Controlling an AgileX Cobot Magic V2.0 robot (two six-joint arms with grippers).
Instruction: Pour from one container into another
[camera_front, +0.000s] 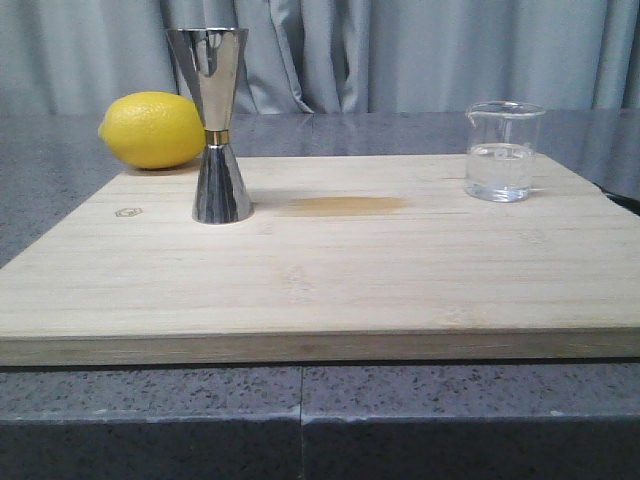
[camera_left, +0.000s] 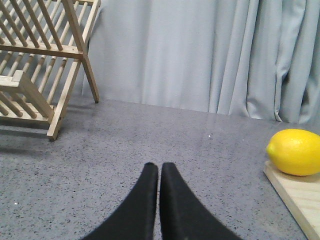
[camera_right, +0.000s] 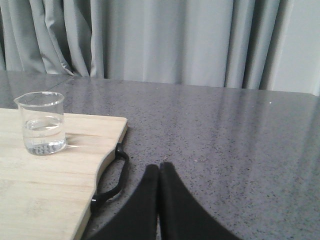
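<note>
Grey speckled bench (camera_front: 60, 170), backed by grey curtains (camera_front: 420, 50); a wooden cutting board (camera_front: 320, 280) is laid across it. Left gripper (camera_left: 159, 167): fingers pressed together, nothing held, off the board's left edge. Lemon (camera_front: 153, 129): at the far left corner. Steel jigger (camera_front: 217, 125): upright, near the left edge. Glass beaker (camera_front: 502, 150): near the far right corner, partly filled with clear liquid. Right gripper (camera_right: 159, 167): closed, empty, beyond the right edge. Pouring is judged not yet begun; grasp, carry and tilt remain.
</note>
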